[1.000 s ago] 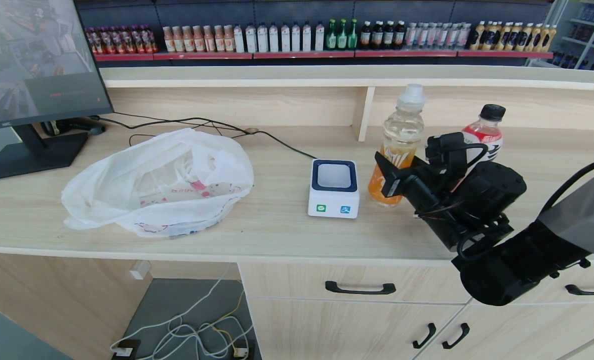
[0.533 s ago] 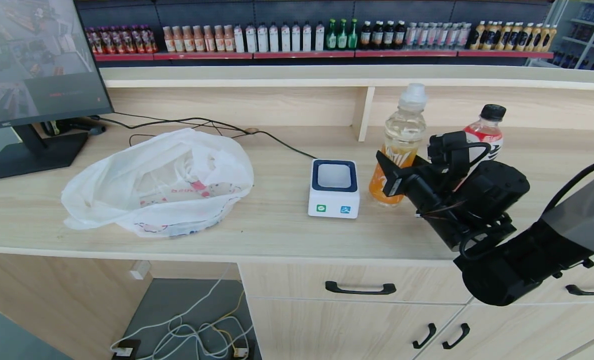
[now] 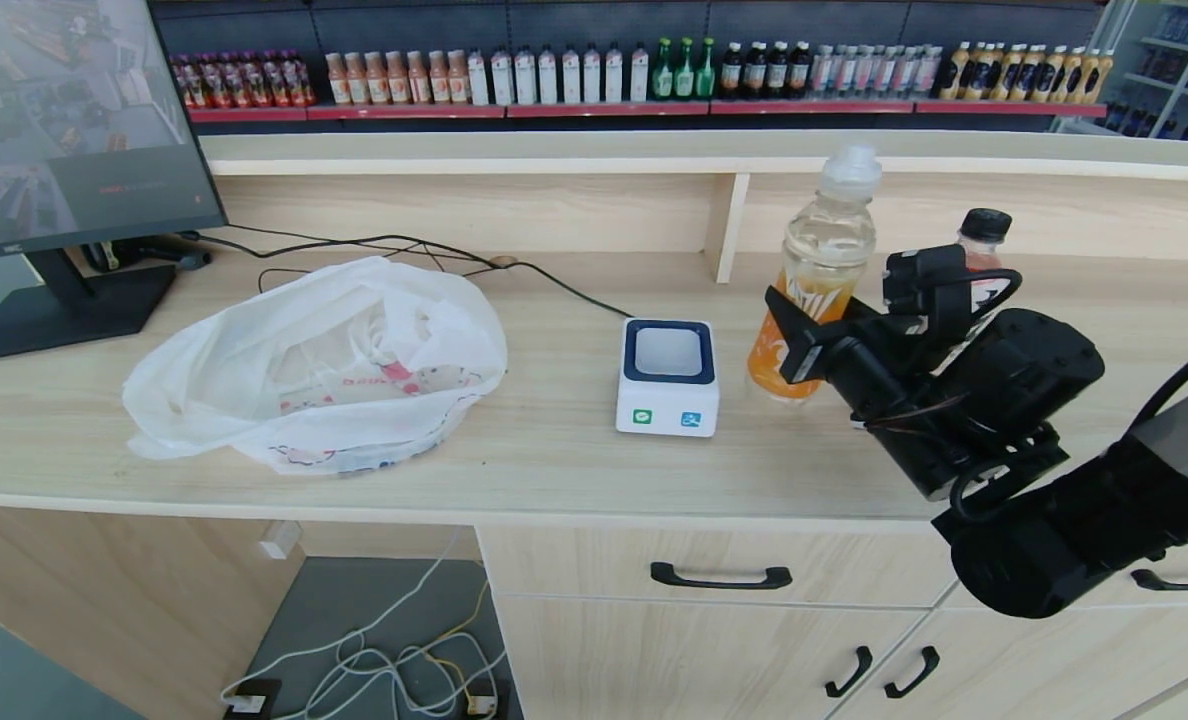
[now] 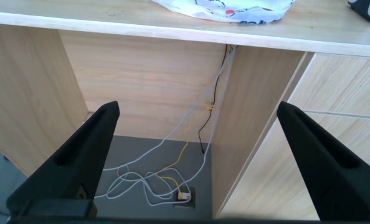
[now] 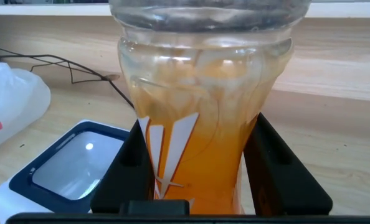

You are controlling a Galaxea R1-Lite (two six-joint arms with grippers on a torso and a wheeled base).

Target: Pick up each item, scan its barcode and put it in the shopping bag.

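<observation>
The left gripper [image 4: 197,112] hangs low in front of the table [image 4: 141,25], its jaws wide apart above loose cables [image 4: 154,186] on the floor. Over the table's right side, the right arm slants from the near right toward the far left. The right gripper [image 3: 816,335] has its jaws clamped on the lower half of the orange drink bottle [image 3: 822,260], across an orange label with white streaks. I can read no words on it. The bottle is held upright just off the table, just right of the white scanner [image 3: 667,375], which shows 2 small icons, 1 green and 1 blue. The shopping bag [image 3: 324,365] slumps well to the left. A black-capped bottle [image 3: 984,232] stands just beyond the gripper.
</observation>
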